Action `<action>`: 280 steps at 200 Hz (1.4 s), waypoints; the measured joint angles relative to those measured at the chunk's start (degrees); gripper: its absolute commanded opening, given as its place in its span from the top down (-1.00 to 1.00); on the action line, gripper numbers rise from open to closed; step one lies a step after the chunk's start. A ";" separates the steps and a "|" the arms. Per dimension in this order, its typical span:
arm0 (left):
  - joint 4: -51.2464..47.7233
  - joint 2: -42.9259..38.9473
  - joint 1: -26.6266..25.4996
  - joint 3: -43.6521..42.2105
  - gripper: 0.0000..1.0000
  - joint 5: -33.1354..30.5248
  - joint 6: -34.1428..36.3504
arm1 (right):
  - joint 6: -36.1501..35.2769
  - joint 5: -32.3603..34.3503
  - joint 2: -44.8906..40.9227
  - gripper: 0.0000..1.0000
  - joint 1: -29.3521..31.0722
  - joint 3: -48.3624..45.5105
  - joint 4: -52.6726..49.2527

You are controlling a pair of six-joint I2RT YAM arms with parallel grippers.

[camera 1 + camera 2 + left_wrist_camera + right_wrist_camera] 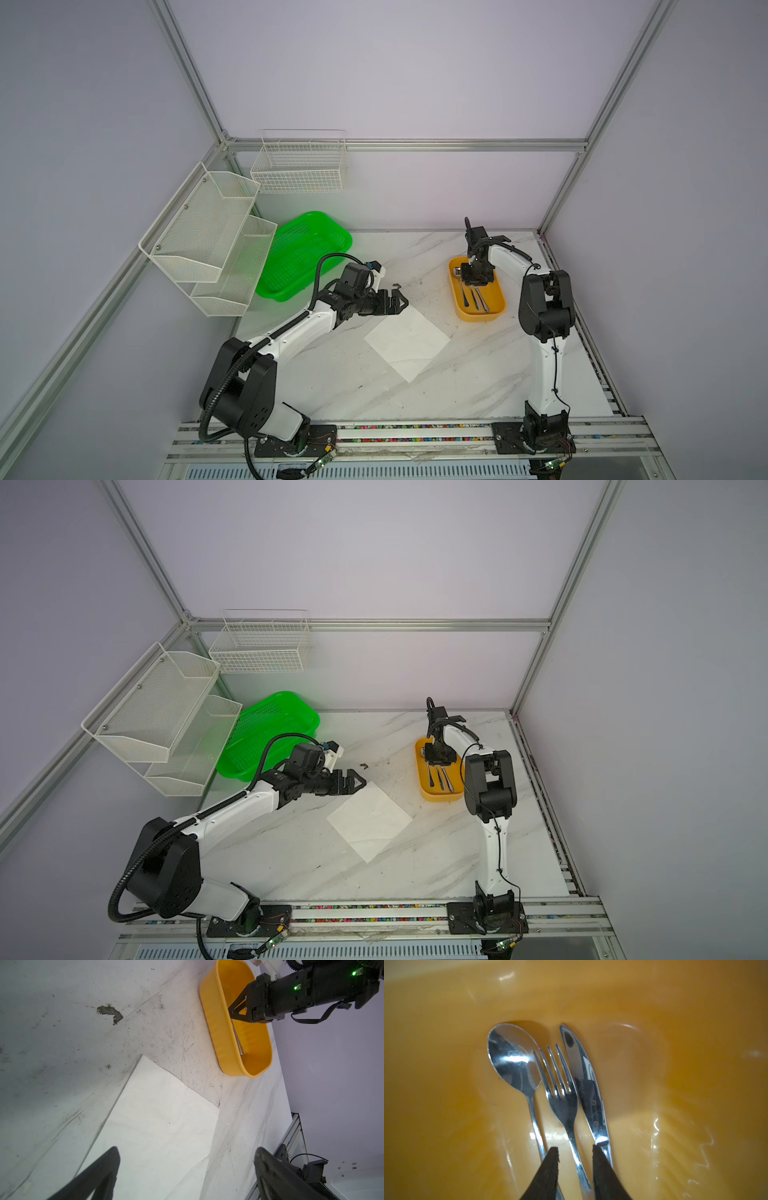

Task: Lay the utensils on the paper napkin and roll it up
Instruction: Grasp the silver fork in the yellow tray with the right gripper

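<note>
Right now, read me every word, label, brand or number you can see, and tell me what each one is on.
Table knife blade: a small stamped mark, too blurred to read.
No text shows anywhere else: none on the spoon, fork, yellow tub, paper napkin or green basket.

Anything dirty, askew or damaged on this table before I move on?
A dark blotch stains the tabletop beyond the paper napkin, amid fine scuffs. The napkin lies diagonal to the table's edges. Nothing is spilled.
</note>
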 measured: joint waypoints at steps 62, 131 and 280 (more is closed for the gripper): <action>0.39 2.49 -0.96 0.61 -1.00 2.21 -1.57 | -1.05 -0.72 2.93 0.62 0.00 1.70 -1.11; 0.61 10.01 -3.13 9.03 -0.99 4.37 -3.06 | -1.33 -0.83 3.56 0.69 0.00 2.21 -1.75; 1.90 31.17 -11.08 31.85 -0.94 6.88 -8.37 | -2.49 -0.31 3.65 0.66 -0.02 1.99 -4.13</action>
